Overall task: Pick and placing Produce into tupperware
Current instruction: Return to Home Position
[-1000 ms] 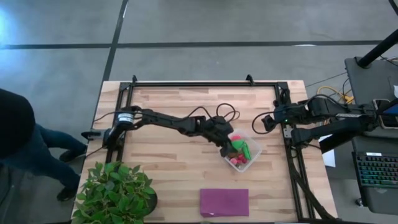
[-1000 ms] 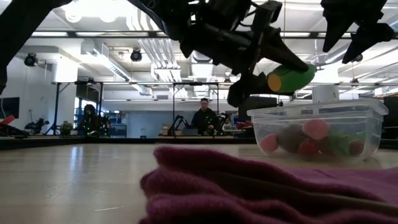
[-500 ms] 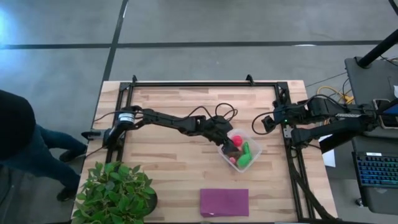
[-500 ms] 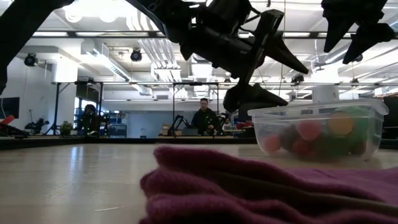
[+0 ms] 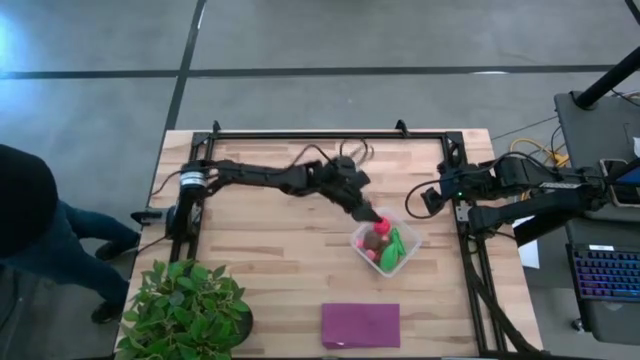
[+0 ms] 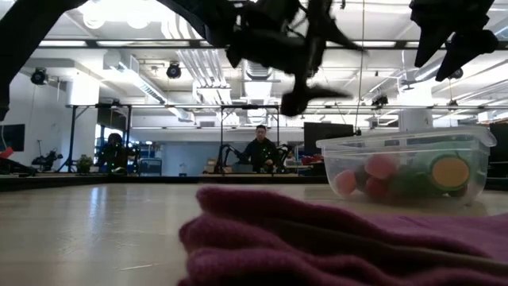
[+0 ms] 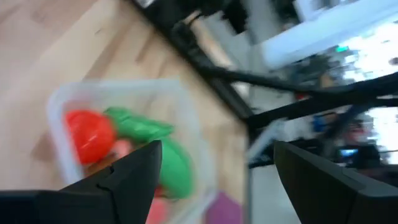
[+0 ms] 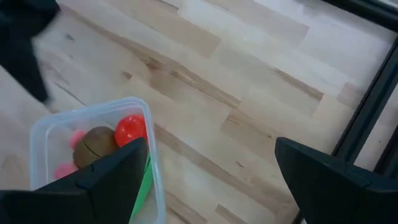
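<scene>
High cam: overhead, straight down, far, most of light wooden table [image 5: 260, 260] in frame. Low cam: tabletop level, facing across into room, crumpled purple cloth [image 6: 317, 238] right up front. Wrist cams: close, angled down at tabletop. All four share the clear squarish plastic container [image 5: 411, 243].

The table [image 5: 270, 260] is pale blond wood with streaky brown grain, edged by a black frame [image 5: 330, 133]. The tupperware [image 6: 401, 141] is clear and colourless. Through it show a bright red ball [image 8: 129, 129], a brown oval [image 8: 94, 140], green pieces [image 7: 140, 126] — one capped in yellow — and pink berries [image 8: 78, 138]. The cloth [image 5: 360, 325] is purple, the plant [image 5: 185, 310] leafy green, the left arm [image 5: 270, 180] and right arm [image 5: 520, 180] black.
</scene>
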Controlling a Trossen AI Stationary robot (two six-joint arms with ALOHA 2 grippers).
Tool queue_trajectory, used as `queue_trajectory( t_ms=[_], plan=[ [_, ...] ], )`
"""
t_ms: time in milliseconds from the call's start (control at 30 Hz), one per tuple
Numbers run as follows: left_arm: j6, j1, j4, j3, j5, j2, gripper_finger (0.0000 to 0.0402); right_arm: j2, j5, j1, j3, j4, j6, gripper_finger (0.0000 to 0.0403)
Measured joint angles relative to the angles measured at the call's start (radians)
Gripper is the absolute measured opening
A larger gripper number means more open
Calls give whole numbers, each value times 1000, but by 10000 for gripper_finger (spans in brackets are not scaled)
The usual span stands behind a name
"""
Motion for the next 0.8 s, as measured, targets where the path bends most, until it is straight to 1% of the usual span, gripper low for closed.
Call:
queue_trajectory(
  t_ms=[67, 100, 200, 300, 367, 467, 500, 567, 633, 667, 733, 800],
  plan=[
    [-9, 13, 3, -2, 55, -44, 295, -3, 0, 3, 4, 4, -38, 345],
    [13, 15, -1, -3, 77, -68, 295, -4, -1, 9, 10, 13, -66, 345],
    [55, 14, 4, -2, 76, -151, 295, -8, 0, 29, 40, 56, -160, 345],
    [103, 12, 5, -10, 34, -244, 295, -8, 6, 28, 79, 83, -251, 345],
    [137, 14, -14, -22, 20, -301, 295, -7, 65, 20, 94, 74, -274, 345],
    [140, 10, -134, -26, -34, -381, 295, -7, 105, 15, 127, 48, -223, 345],
    [151, 2, -173, -26, -64, -406, 295, -13, 106, 15, 136, 55, -230, 345],
    [190, -18, -268, -26, -136, -463, 295, -21, 101, 21, 148, 88, -306, 345],
    [222, -43, -339, -35, -209, -521, 295, -33, 74, 28, 149, 168, -376, 345],
    [245, -57, -359, -47, -228, -546, 295, -40, 53, 29, 146, 219, -414, 345],
    [276, -87, -351, -90, -249, -603, 295, -57, -17, 29, 135, 343, -496, 345],
    [300, -114, -314, -150, -253, -663, 295, -72, -109, 29, 110, 473, -554, 345]
  ],
)
